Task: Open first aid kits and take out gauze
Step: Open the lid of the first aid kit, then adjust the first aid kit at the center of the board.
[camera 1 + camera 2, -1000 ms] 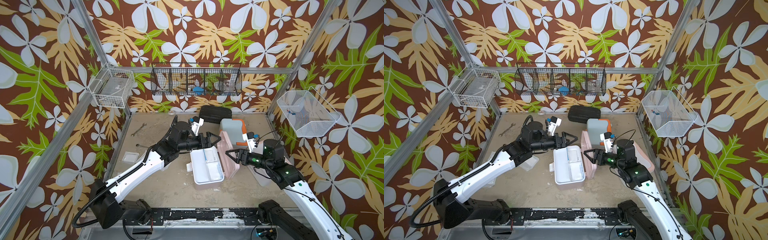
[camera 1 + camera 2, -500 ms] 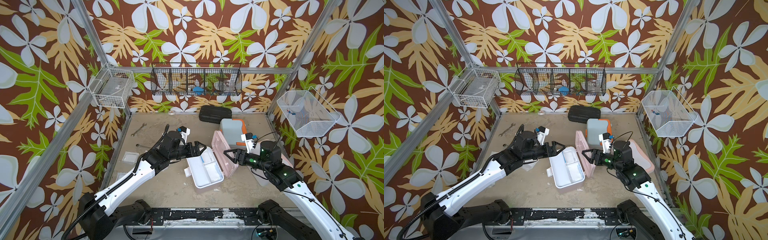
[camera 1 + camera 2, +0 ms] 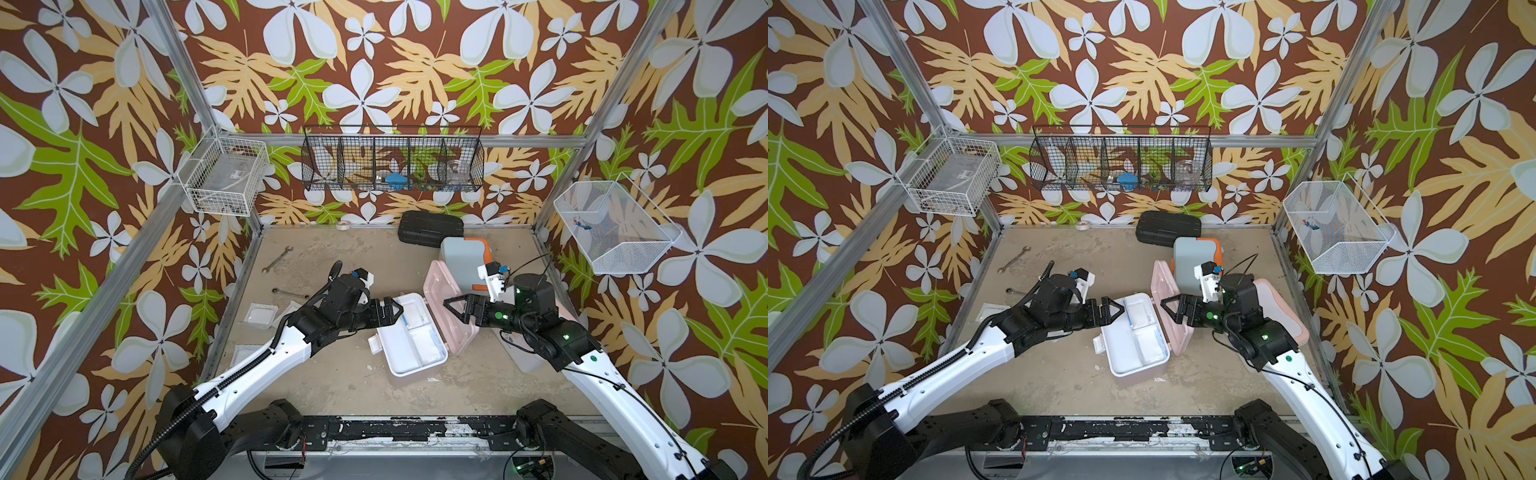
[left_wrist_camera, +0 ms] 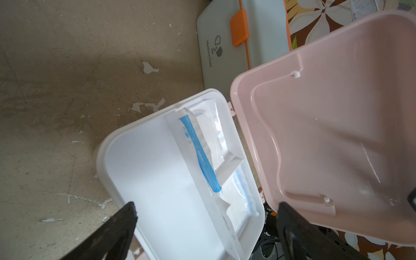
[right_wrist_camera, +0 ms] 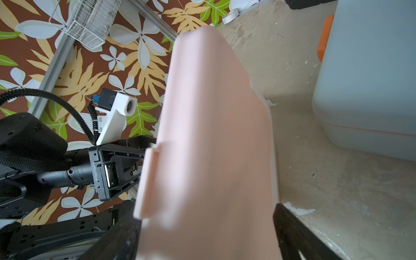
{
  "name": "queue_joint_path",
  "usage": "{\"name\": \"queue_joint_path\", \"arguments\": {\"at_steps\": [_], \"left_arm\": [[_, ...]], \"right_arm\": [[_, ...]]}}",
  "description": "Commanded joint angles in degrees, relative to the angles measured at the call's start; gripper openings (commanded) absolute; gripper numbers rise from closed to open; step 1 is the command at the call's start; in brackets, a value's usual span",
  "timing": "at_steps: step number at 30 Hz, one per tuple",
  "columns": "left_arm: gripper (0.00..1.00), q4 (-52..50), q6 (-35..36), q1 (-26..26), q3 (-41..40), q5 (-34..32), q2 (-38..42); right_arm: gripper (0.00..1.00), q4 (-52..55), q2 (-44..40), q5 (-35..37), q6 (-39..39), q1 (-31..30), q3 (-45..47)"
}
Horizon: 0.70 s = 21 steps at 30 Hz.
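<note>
The left gripper (image 3: 399,311), open and empty, hovered over the pink first aid kit's white tray (image 3: 405,351), its lid (image 3: 440,286) upright between the right gripper's (image 3: 453,309) spread jaws; the gauze packets (image 4: 209,132) by the hinge likely needed an edge pinch.

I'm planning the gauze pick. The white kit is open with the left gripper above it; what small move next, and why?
Probably lower the left gripper toward the gauze packet on the hinge side of the white kit. Its jaws stand open and empty, the packet lies exposed, and the lid stands up between the right gripper's spread jaws, clear of the path.
</note>
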<state>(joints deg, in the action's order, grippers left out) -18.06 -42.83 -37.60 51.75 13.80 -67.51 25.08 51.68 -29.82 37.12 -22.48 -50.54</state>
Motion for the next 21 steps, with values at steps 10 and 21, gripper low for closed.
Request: {"name": "queue_joint_path", "arguments": {"at_steps": [10,21], "left_arm": [[0.99,-3.87,4.06,0.95,3.12,-5.92,-2.10],[1.00,-1.14,3.23,0.94,-0.11,0.02,-3.73]], "right_arm": [[0.92,1.99,-0.07,-1.37,-2.87,-0.11,0.53],[0.92,1.15,1.23,-2.86,-2.89,-0.08,0.48]]}}
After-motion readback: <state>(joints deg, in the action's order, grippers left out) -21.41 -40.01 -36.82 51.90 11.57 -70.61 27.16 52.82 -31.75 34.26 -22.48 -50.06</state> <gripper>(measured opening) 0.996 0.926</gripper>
